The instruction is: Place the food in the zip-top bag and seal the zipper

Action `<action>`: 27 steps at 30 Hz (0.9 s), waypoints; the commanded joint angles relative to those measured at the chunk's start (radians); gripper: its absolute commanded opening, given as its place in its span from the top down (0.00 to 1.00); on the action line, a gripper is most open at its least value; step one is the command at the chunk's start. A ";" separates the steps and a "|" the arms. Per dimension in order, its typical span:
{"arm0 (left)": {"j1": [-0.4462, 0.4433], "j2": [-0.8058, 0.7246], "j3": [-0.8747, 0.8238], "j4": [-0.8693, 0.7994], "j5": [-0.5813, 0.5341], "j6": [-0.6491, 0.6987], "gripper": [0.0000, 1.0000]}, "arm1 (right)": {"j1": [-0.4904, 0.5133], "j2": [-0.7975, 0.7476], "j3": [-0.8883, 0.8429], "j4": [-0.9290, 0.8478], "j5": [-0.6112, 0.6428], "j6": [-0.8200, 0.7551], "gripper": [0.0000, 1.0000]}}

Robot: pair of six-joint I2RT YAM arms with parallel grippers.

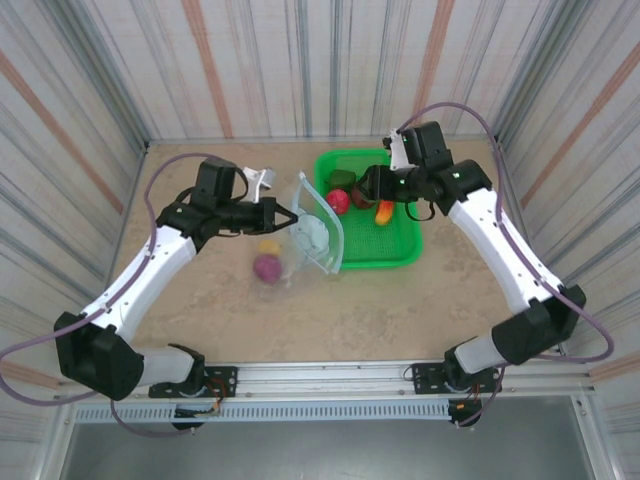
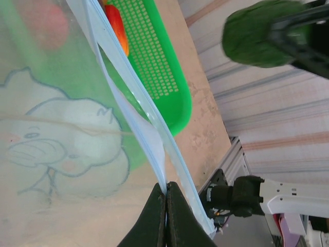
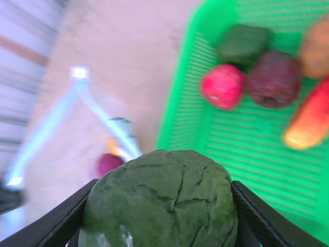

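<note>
- Left of the green basket [image 1: 400,255], a magenta piece [image 1: 266,267] and a yellow piece [image 1: 268,245] are seen at the base of the zip-top bag [image 1: 322,238].
- The bag is held upright beside the basket's left rim, its zipper [image 2: 149,103] pinched by the clenched left gripper [image 2: 165,203].
- Over the basket, a dark green vegetable [image 3: 159,185] is clamped in the right gripper [image 3: 160,211].
- A red piece [image 1: 338,200], a maroon piece [image 3: 275,77] and an orange piece [image 1: 384,211] are seen in the basket.

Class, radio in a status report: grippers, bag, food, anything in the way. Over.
Left gripper shut on bag mouth, held open. Right gripper shut on green vegetable, over basket. Path to bag mouth looks clear.
</note>
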 commanded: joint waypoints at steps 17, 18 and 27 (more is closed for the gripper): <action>-0.074 -0.134 0.016 -0.061 -0.114 0.045 1.00 | 0.291 0.090 -0.186 0.318 0.007 0.209 0.57; -0.077 -0.135 0.015 -0.062 -0.118 0.053 1.00 | 0.298 0.110 -0.181 0.320 0.018 0.211 0.57; -0.028 -0.092 0.038 -0.143 -0.112 0.133 1.00 | 0.347 0.236 -0.090 0.293 0.043 0.225 0.27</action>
